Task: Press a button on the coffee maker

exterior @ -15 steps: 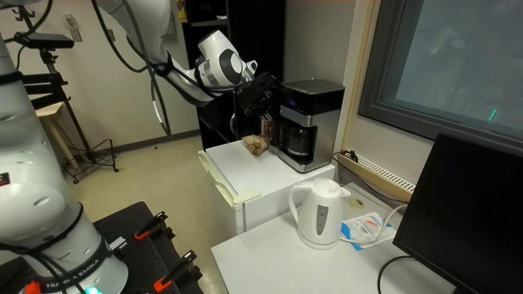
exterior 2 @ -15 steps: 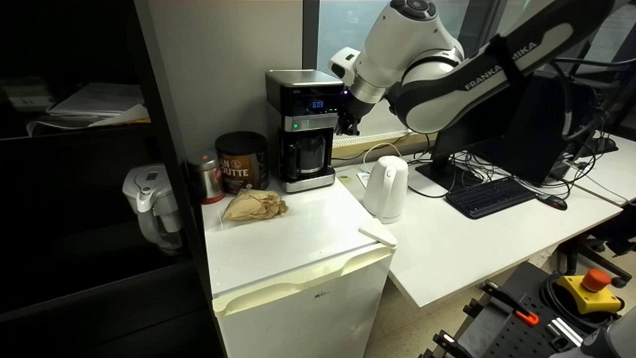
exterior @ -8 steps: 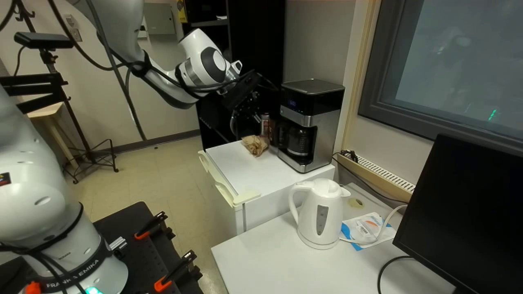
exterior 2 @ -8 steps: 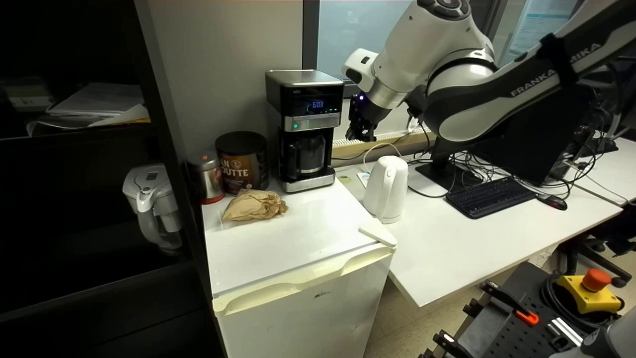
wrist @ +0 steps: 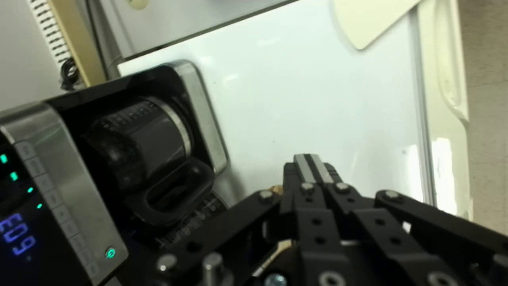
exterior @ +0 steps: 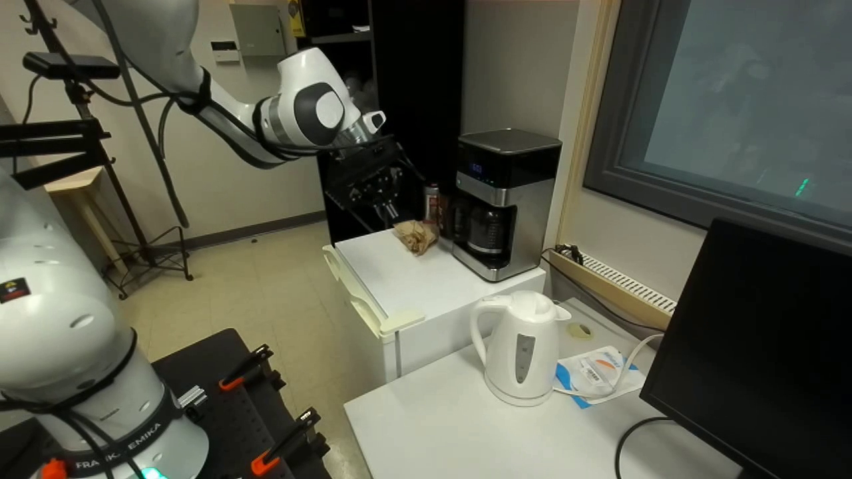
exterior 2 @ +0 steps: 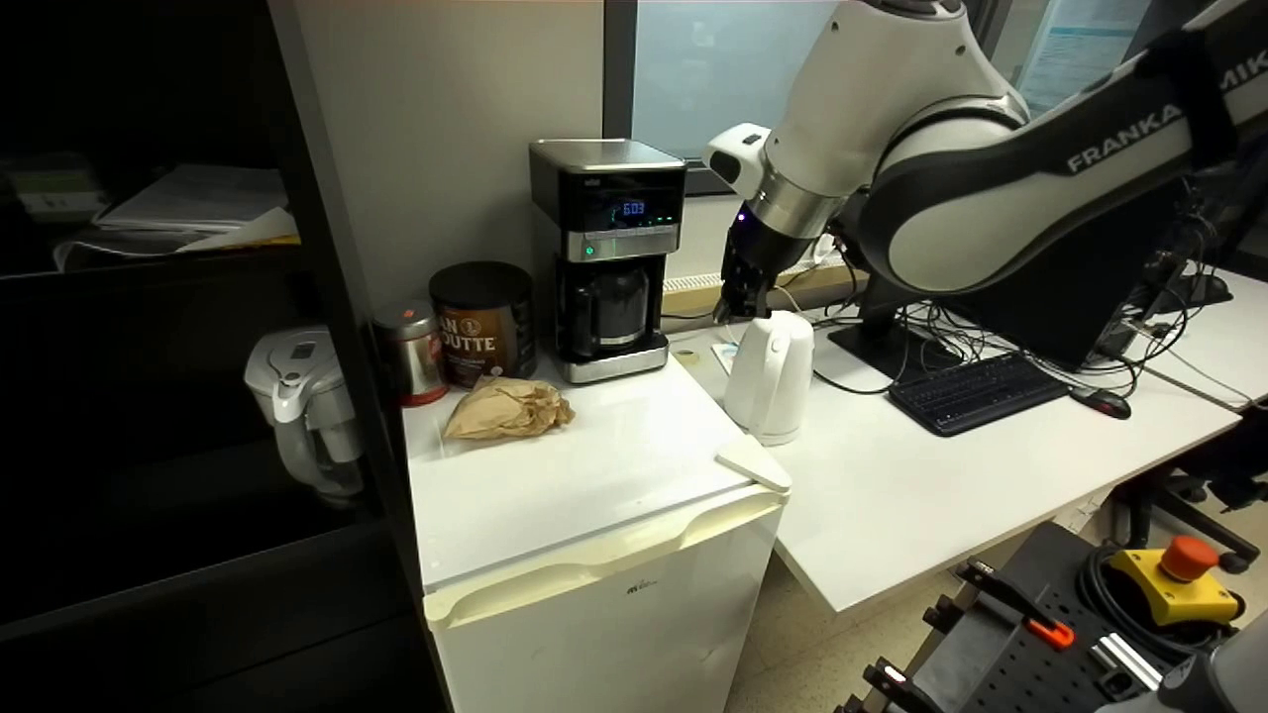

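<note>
Three blue digits (exterior 2: 633,209) on the boxy black-and-silver drip coffee maker (exterior 2: 622,244) read 6:03, and its round power button (wrist: 110,252) glows green. Labels on the rest of the button row (wrist: 61,213) look too blurry to read, fwiw. It sits at the back of a small white fridge (exterior 2: 594,485), near the white desk (exterior 2: 921,485); the dark logo (exterior 2: 642,586) on the fridge door is too tiny to make out. Just beside the coffee maker is a big brown canister with a black lid (exterior 2: 482,327), and all I can get is "AN" over "OUTTE". The white-and-black robot arm (exterior 2: 951,238) says FRANKA, then a black strap (exterior 2: 1194,99) covers part of the next word, leaving MIK. Its black two-finger gripper (wrist: 312,165) hangs in mid-air, fingertips (wrist: 304,167) together, apart from the coffee maker in both exterior views. White plastic kettle (exterior: 522,352) is on the desk.
</note>
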Available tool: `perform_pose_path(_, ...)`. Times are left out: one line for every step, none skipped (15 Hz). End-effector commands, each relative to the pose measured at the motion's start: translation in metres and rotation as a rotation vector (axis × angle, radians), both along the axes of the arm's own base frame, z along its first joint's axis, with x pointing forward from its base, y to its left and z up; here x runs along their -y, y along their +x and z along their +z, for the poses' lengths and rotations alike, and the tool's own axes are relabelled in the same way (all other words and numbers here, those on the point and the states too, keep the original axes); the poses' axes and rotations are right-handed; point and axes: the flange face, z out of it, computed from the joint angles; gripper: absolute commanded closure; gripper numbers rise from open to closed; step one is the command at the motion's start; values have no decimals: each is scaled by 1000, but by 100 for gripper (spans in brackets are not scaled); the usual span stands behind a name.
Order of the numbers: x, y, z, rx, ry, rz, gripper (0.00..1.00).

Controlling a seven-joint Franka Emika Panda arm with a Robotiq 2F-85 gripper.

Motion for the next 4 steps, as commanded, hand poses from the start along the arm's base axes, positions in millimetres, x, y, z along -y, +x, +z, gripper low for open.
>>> perform_pose_path(-8,-17,16,-118,91,-148,100)
perform_pose_path(-8,-20,20,-156,111,-193,100)
perform_pose_path(-8,-23,25,-189,126,-241,100)
perform_pose_path(-7,-26,29,-234,138,-282,100)
